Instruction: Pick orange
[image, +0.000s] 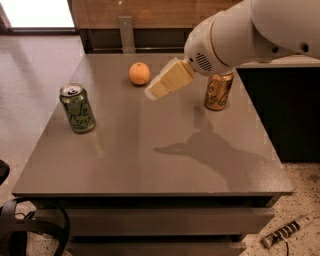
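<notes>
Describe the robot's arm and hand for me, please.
The arm is a fat, smooth white tube with a thin seam ring and a patch of small vent holes. Its gripper, beside the round orange fruit, is a pale cream, blocky wedge.
</notes>
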